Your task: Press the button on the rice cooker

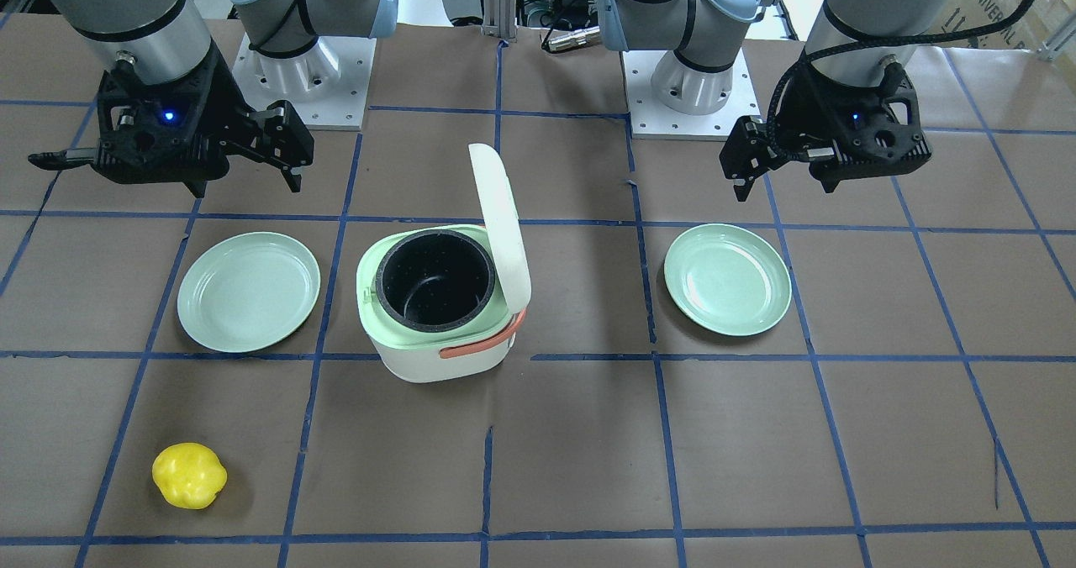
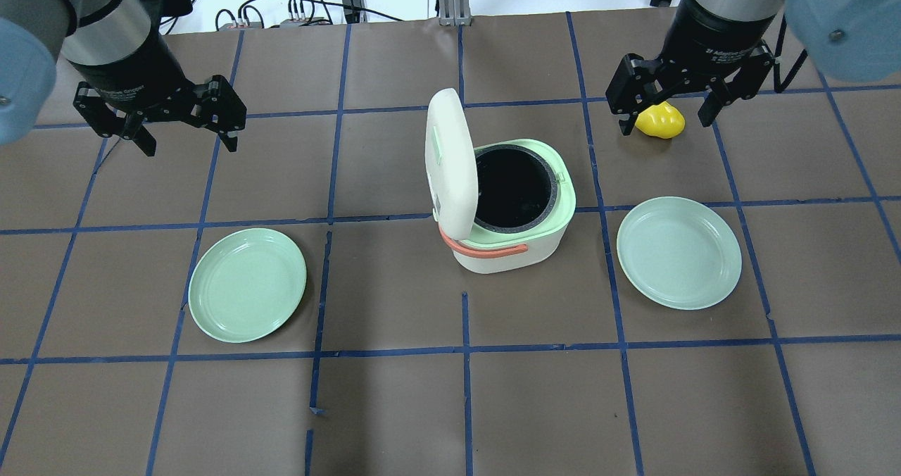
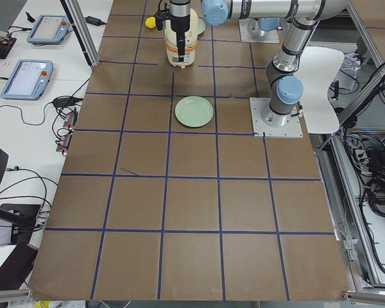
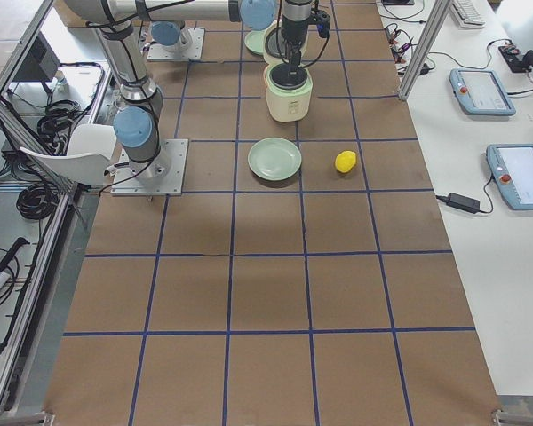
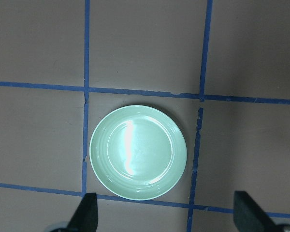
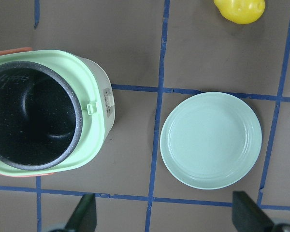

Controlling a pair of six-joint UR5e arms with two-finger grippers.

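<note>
The white and pale green rice cooker (image 2: pixel 517 251) stands mid-table with its lid (image 2: pixel 450 163) upright and open, so the black inner pot shows. The button, a small pale green tab (image 6: pixel 91 107), sits on the rim on the side away from the hinge; it also shows in the overhead view (image 2: pixel 561 176). My left gripper (image 2: pixel 188 138) is open and empty, high above the table to the cooker's left. My right gripper (image 2: pixel 665 120) is open and empty, high to the cooker's right, apart from it.
A pale green plate (image 2: pixel 246 284) lies left of the cooker, under the left wrist camera (image 5: pixel 137 152). A second plate (image 2: pixel 679 252) lies to its right (image 6: pixel 210 140). A yellow bell pepper (image 2: pixel 659 122) lies beyond that plate. An orange handle (image 2: pixel 486 249) wraps the cooker.
</note>
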